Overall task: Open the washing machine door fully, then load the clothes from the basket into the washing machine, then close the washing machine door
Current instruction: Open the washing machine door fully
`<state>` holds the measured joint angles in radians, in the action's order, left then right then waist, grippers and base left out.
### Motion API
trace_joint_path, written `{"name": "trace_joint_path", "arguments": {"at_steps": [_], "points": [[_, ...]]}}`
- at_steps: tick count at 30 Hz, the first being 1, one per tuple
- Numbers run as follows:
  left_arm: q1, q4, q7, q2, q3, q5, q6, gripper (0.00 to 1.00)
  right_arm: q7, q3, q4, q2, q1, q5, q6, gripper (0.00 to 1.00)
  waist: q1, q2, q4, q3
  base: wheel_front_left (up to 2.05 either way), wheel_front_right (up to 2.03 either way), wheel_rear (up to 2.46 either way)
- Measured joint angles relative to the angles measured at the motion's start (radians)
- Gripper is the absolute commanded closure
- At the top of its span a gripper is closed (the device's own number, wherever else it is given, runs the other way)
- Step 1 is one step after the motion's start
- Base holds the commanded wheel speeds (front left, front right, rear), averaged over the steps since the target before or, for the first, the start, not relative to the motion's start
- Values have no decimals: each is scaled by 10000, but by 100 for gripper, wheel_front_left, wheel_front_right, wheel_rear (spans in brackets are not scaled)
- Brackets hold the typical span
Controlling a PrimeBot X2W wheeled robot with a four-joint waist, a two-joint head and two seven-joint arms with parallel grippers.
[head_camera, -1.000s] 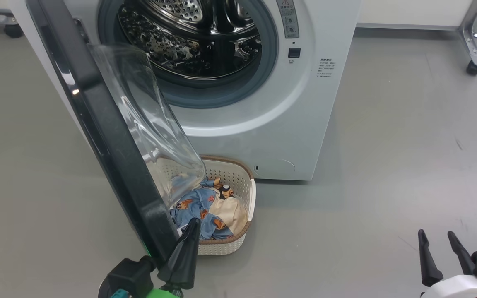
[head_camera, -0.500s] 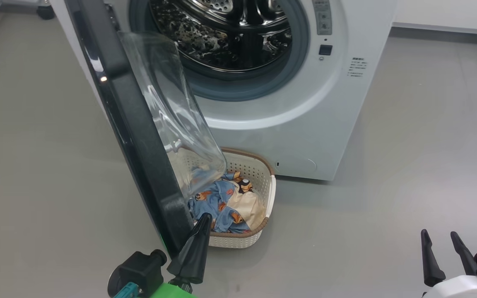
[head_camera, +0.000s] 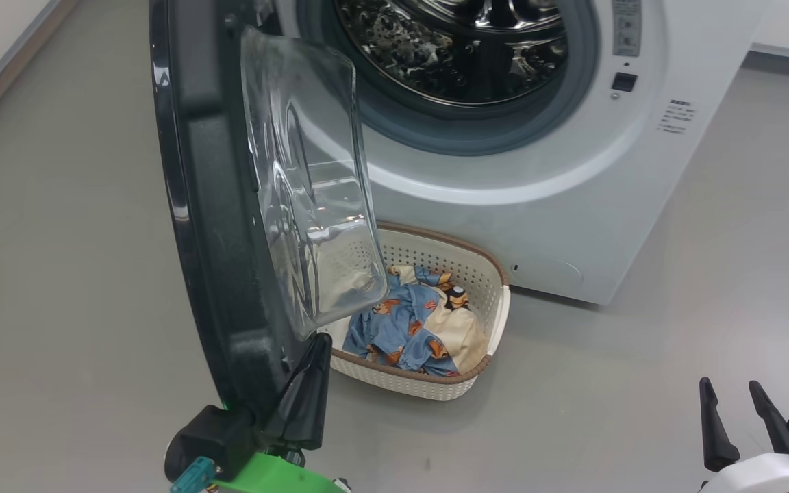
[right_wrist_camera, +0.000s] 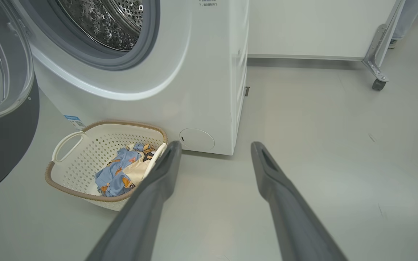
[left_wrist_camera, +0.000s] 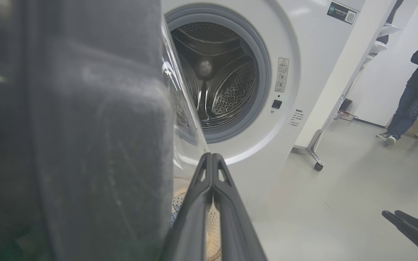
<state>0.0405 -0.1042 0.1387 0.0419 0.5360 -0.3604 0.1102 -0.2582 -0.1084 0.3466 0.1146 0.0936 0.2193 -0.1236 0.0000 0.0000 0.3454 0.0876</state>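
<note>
White washing machine (head_camera: 572, 205): fills the upper centre and right of the head view, with the steel drum (head_camera: 456, 48) exposed inside a grey gasket.
Black door (head_camera: 209, 205): swung out at the left and seen nearly edge-on. Its glass bowl bulges right over the left end of the basket (head_camera: 477, 274).
Basket: on the floor at the machine's foot, centre of the frame.
Clothes (head_camera: 408, 329): bundled inside the basket, between no fingers.
Left gripper (head_camera: 321, 342): lower left, fingers pressed together on nothing, just beside the door's lower inner rim; contact cannot be told. The clothes lie a little right of its tip.
Right gripper (head_camera: 729, 383): lower right corner, fingers spread and empty, over bare floor well apart from the basket.
Left wrist view: adds a person (left_wrist_camera: 417, 72) standing at the upper right.
Right wrist view: adds the basket's loop handle (right_wrist_camera: 65, 143) and a blue sticker (right_wrist_camera: 74, 121) on the machine's lower corner.
</note>
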Motion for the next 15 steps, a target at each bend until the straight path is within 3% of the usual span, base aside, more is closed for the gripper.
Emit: {"name": "trace_joint_path", "arguments": {"at_steps": [7, 15], "points": [[-1, 272, 249, -13, -734, -10, 58, 100, 0, -21, 2, 2, 1, -88, -2, 0, 0, 0, 609, 123, 0, 0, 0], [-7, 897, 581, -69, -2556, -31, 73, 100, 0, 353, -8, 77, -85, -178, -2, 0, 0, 0, 1138, 323, 0, 0, 0]]}}
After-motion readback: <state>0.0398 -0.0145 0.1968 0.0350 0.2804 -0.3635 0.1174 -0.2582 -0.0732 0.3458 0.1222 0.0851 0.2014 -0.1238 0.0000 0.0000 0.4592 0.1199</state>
